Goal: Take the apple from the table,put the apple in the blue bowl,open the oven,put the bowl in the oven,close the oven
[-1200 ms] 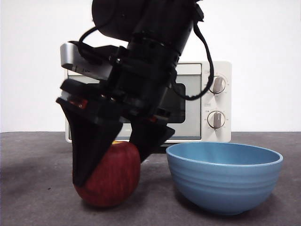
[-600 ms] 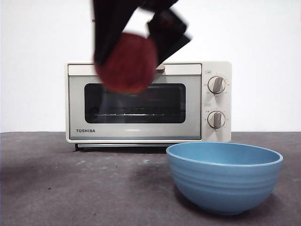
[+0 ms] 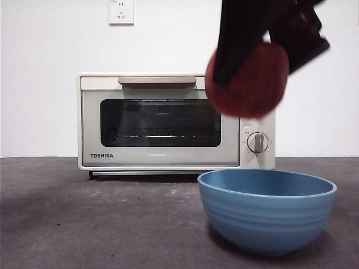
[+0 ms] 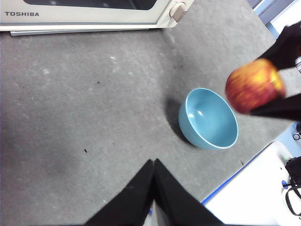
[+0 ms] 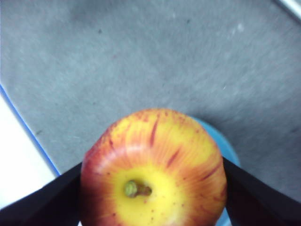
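In the front view the right hand [image 3: 263,53] comes down from the top right and grips the apple [image 3: 247,78] between its two black jaws, high in the air above the blue bowl [image 3: 267,216]. The bowl stands on the dark grey bench [image 3: 101,224], near and to the right. Behind it the oven [image 3: 176,121] sits with its door shut.

The left wrist view shows the left hand [image 4: 153,165] with its jaws pressed together, holding nothing, above bare bench [image 4: 84,108]. Beyond it are the bowl [image 4: 208,118], the lifted apple [image 4: 254,85] and the oven's lower edge [image 4: 84,16].

In the right wrist view the apple [image 5: 153,169], stem hollow up, is clamped in the right hand [image 5: 153,188], with the bowl's rim [image 5: 230,150] showing beneath it.
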Tool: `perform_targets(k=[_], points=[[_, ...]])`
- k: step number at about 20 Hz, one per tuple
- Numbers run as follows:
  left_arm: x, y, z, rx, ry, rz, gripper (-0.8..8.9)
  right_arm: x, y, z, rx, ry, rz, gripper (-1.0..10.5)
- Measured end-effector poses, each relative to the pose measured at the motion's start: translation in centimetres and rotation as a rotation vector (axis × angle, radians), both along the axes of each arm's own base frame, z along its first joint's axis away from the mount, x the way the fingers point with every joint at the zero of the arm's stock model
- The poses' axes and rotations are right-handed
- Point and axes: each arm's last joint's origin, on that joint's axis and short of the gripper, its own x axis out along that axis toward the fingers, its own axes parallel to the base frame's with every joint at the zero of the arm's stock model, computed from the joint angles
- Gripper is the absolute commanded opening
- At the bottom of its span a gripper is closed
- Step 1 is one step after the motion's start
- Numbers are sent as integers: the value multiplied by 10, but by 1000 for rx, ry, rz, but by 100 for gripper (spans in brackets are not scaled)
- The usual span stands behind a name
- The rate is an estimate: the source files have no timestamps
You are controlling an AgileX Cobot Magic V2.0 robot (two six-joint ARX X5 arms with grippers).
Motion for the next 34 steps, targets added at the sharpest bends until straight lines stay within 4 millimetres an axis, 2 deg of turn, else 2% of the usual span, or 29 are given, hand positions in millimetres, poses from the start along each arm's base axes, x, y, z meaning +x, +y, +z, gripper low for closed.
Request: perform_targets(k=[6,11,18,20,26,28,34], points=[[0,0,0,0,0,0,7,-3,-4,-60,8,9,-39,338],[0,0,0,0,0,0,7,-3,-8,-78,3,-25,-80,340],[0,0,0,0,0,0,7,6,1,-100,-59,29,-83,415],[0,0,0,0,0,0,7,7,2,-100,-54,23,-83,451],[0,0,0,0,0,0,7,7,2,-99,-58,27,-84,454],[0,0,0,0,0,0,7,7,2,-92,-73,39,-83,454],[7,-1,3,-10,-42,3,7,9,3,-35,-32,-27,-100,454]])
